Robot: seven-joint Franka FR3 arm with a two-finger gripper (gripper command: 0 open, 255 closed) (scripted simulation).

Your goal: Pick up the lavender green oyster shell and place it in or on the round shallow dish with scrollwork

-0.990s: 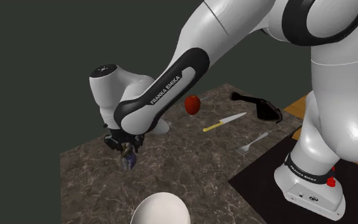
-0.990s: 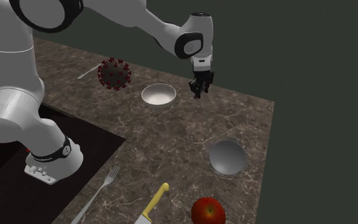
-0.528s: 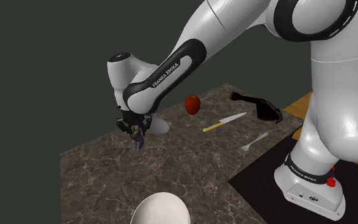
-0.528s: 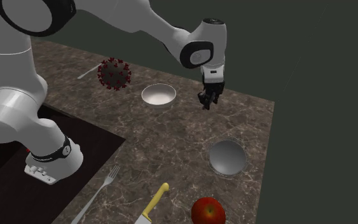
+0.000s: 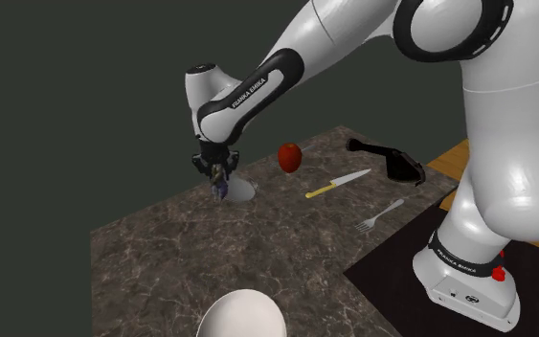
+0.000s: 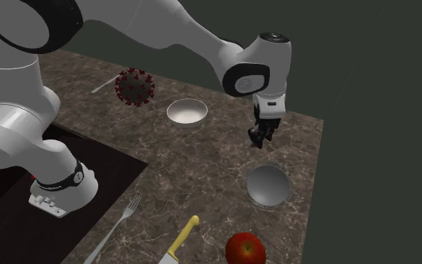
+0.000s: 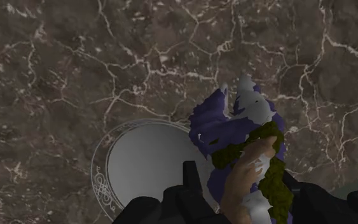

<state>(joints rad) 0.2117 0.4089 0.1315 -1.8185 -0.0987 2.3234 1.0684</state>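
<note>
Gripper [image 7: 238, 188] is clamped on the purple, white and green shell [image 7: 238, 130], one finger on each side. The shell hangs above the marble countertop [image 7: 75, 63], at the edge of the round grey dish [image 7: 139, 162] with a scrollwork rim. Farther off in the shoulder view are a red apple [image 5: 289, 157] and a yellow-handled knife [image 5: 337, 184].

Dish [image 7: 128, 167] partly behind shell [image 7: 232, 125]
</note>
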